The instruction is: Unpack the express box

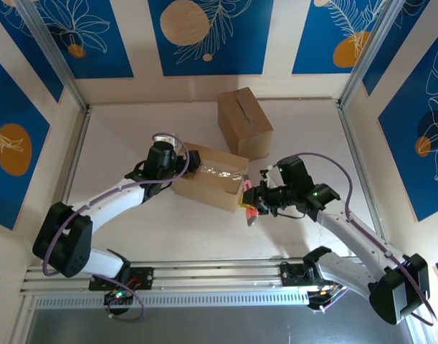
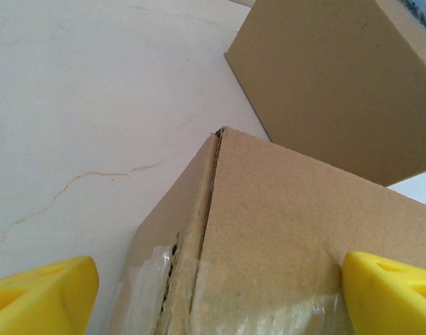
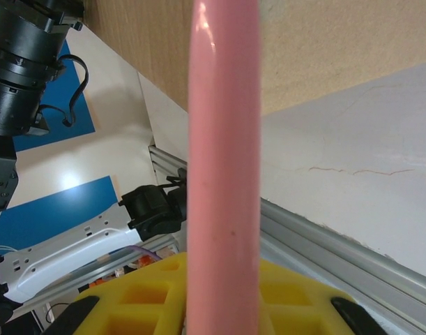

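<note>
The express box (image 1: 208, 179) is a brown carton lying in the middle of the table, with clear tape along its top seam. My left gripper (image 1: 184, 161) is at its left end. In the left wrist view the left gripper (image 2: 216, 296) stands open, its yellow fingertips (image 2: 42, 296) spread either side of the box's taped corner (image 2: 282, 230); the left one stands clear of the cardboard. My right gripper (image 1: 251, 203) is just off the box's right end, shut on a pink stick-shaped tool (image 3: 223, 139). The tool points up toward the cardboard (image 3: 324, 49).
A second brown carton (image 1: 244, 122) stands just behind the express box, near the back wall; it also fills the upper right of the left wrist view (image 2: 338, 77). An aluminium rail (image 1: 219, 272) runs along the near edge. White table surface (image 1: 118, 143) lies to the left.
</note>
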`<move>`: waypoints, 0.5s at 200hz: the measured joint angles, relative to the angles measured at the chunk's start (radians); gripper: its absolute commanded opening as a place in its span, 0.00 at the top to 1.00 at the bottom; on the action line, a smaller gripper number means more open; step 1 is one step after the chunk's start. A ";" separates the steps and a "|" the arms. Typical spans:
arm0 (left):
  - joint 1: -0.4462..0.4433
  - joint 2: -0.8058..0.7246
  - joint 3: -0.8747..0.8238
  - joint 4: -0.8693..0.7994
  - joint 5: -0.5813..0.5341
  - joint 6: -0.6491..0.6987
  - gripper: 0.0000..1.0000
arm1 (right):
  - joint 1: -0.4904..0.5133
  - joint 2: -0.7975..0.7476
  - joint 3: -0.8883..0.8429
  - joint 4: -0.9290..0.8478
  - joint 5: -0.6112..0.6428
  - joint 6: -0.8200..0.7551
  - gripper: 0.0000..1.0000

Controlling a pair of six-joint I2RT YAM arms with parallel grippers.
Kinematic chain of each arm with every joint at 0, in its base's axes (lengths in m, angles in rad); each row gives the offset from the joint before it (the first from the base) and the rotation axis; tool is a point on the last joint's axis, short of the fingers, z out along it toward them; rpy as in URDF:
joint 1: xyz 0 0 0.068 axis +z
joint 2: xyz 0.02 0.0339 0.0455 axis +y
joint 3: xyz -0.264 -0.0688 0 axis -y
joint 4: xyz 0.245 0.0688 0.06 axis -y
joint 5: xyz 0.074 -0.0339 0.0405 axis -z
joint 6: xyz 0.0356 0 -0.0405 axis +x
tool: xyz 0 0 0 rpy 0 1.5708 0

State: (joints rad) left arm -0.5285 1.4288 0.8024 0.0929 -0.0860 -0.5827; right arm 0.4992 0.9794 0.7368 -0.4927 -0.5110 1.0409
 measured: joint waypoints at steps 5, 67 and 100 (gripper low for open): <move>0.000 0.000 0.001 -0.002 0.000 -0.002 0.11 | 0.000 -0.003 -0.001 -0.003 -0.004 0.000 1.00; 0.000 0.006 0.010 -0.015 -0.003 -0.014 0.12 | 0.000 -0.054 -0.039 -0.034 -0.072 -0.004 1.00; 0.000 0.006 0.010 -0.015 -0.004 -0.014 0.12 | 0.002 -0.054 -0.049 -0.022 -0.089 -0.003 1.00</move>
State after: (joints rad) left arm -0.5285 1.4353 0.8127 0.0776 -0.0898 -0.5972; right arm 0.5011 0.9257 0.6876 -0.5144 -0.5999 1.0378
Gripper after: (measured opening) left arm 0.885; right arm 0.182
